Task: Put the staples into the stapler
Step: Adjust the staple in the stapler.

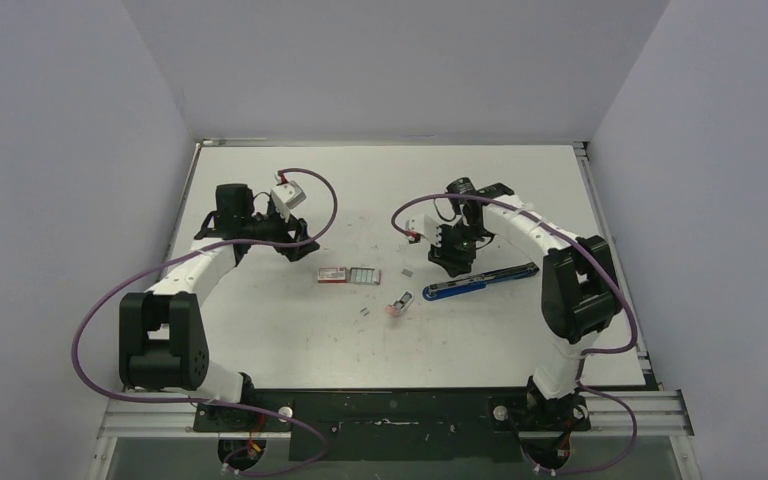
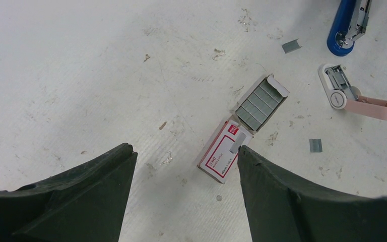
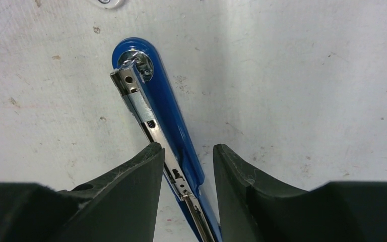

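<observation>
Table: white, scuffed, walled on three sides.

Left gripper: held above the table left of centre; fingers spread wide, nothing between them; one finger looks just beside the box but is well above it, not touching.

Right gripper: set over the stapler; fingers parted partway and not yet around its body; it is not clamped.

Stapler: blue, laid right of centre; metal rail exposed along it; a short ribbed grey strip is seen on the rail near the rounded end.

Box: red-and-white, at table centre, tray slid out; staples packed in the tray.

White-and-pink item: laid between box and stapler, apart from both.

Loose strips: two noted, one near the stapler's tip, one beside the box.
</observation>
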You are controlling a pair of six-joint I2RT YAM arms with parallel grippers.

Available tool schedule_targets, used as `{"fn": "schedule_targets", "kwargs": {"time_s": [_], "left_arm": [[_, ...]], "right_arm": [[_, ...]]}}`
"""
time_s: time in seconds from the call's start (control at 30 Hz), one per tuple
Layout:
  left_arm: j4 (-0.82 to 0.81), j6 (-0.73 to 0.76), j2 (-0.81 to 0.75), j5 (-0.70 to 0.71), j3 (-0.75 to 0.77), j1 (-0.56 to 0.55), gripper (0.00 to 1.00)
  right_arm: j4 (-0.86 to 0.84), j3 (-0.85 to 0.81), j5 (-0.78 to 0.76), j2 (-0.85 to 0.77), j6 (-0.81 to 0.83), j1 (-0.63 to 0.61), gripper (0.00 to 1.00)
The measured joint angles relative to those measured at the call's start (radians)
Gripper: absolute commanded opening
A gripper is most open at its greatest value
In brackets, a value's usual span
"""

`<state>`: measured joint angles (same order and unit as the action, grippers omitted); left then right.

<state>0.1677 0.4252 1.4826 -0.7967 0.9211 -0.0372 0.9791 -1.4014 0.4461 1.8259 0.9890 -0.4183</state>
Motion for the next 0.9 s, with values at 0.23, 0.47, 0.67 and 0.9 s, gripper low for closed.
{"fn": "schedule_targets", "kwargs": {"time_s": [0.23, 0.47, 0.67, 0.9], "left_arm": [[0.000, -0.001, -0.002, 0.000, 0.000, 0.000, 0.72], [0.000, -0.002, -0.002, 0.000, 0.000, 0.000, 0.72], [-0.001, -0.002, -0.002, 0.000, 0.000, 0.001, 0.72], [0.000, -0.002, -0.002, 0.000, 0.000, 0.001, 0.72]], "right_arm": [[-0.041, 0.093, -0.016, -0.019, -0.006, 0.002, 0.41], [-0.072, 0.119, -0.021, -0.020, -0.006, 0.002, 0.41], [-0.092, 0.126, -0.023, -0.020, -0.006, 0.002, 0.41], [-0.111, 0.141, -0.026, -0.020, -0.007, 0.002, 0.41]]}}
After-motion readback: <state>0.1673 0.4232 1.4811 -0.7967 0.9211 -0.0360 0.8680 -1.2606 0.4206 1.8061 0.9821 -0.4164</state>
